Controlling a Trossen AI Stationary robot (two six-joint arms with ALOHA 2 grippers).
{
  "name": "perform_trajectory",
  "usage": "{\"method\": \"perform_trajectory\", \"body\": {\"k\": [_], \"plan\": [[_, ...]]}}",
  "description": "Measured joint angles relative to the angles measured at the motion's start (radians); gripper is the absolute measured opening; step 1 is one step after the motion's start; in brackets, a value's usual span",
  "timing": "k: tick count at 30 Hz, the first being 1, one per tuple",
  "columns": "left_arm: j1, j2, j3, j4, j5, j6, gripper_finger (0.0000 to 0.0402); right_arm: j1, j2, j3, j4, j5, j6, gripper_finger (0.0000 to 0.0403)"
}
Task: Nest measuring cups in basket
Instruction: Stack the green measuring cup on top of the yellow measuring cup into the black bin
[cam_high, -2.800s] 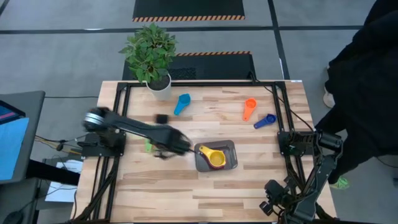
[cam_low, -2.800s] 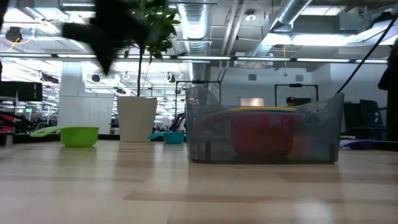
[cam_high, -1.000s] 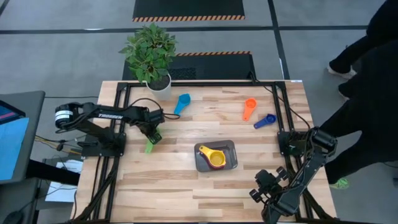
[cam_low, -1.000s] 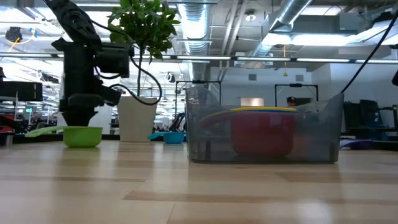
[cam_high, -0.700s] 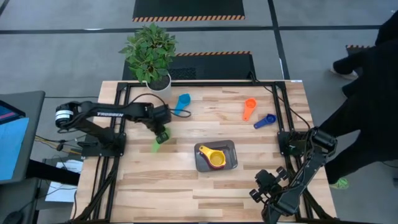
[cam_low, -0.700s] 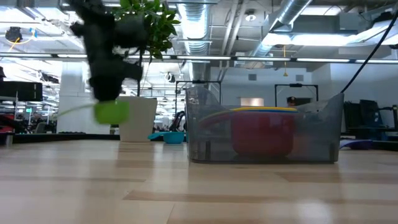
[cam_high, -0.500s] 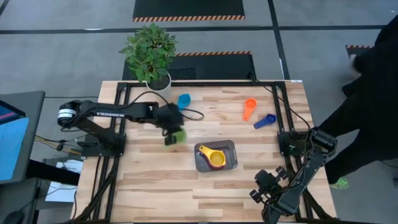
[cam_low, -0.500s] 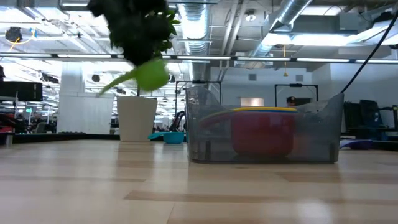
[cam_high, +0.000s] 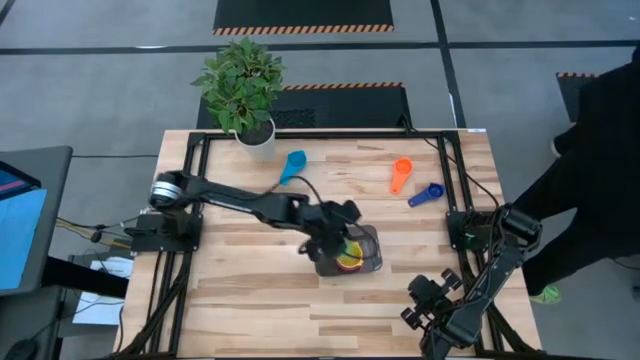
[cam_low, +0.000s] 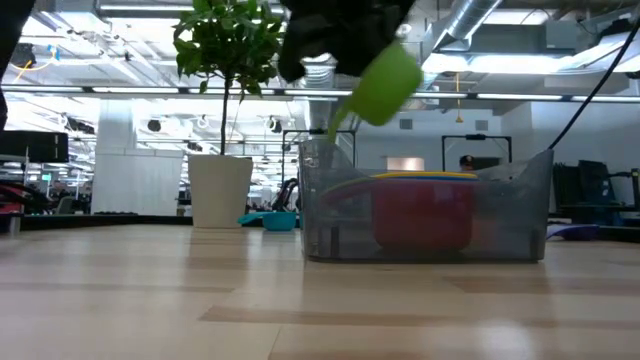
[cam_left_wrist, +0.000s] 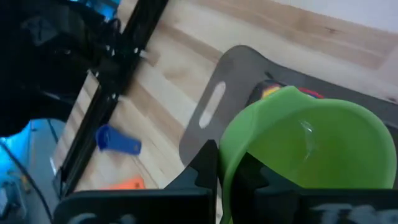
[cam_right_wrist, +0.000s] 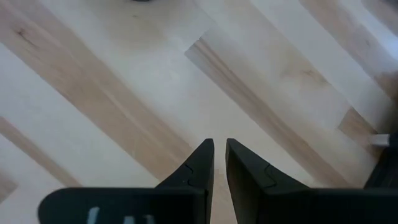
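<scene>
My left gripper (cam_high: 331, 243) hangs over the grey basket (cam_high: 373, 236), shut on the green measuring cup (cam_low: 386, 84), which is in the air above the basket's left end (cam_low: 318, 200). In the left wrist view the green cup (cam_left_wrist: 308, 152) fills the foreground over the basket (cam_left_wrist: 214, 106). A yellow cup (cam_high: 348, 258) sits nested in a red one (cam_low: 420, 215) inside the basket. The light blue cup (cam_high: 292, 166), the orange cup (cam_high: 401, 175) and a dark blue cup (cam_high: 426, 194) lie on the far half of the table. My right gripper (cam_high: 424, 300) waits slightly open at the near right corner. My left gripper pinches the green cup's rim (cam_left_wrist: 225, 163) at the side of the bowl, one finger (cam_left_wrist: 207, 165) outside the wall and the other against its inner side. The cup is lifted clear and tilted, with its handle (cam_low: 338, 125) pointing down toward the basket.
A white plant pot (cam_high: 256, 141) stands at the far left corner. Black frame rails (cam_high: 190, 200) run along the table's left and right sides. A person in dark clothes (cam_high: 600, 170) stands beyond the right edge. Bare wood lies near the front edge (cam_high: 280, 310).
My left gripper has lifted the green cup off the left part of the table and carried it to the right, rising, until it is over the basket. The cup has tipped, with its handle now lower than its bowl.
</scene>
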Motion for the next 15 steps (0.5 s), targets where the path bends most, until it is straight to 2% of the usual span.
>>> {"method": "perform_trajectory", "body": {"k": [7, 15], "plan": [[-0.014, 0.136, 0.162, -0.112, -0.038, 0.029, 0.0, 0.014, 0.0, 0.0, 0.042, 0.0, 0.0, 0.0065], [-0.035, 0.174, 0.165, -0.152, -0.061, 0.076, 0.0, 0.04, 0.0, 0.0, 0.058, 0.0, 0.0, 0.0065]]}}
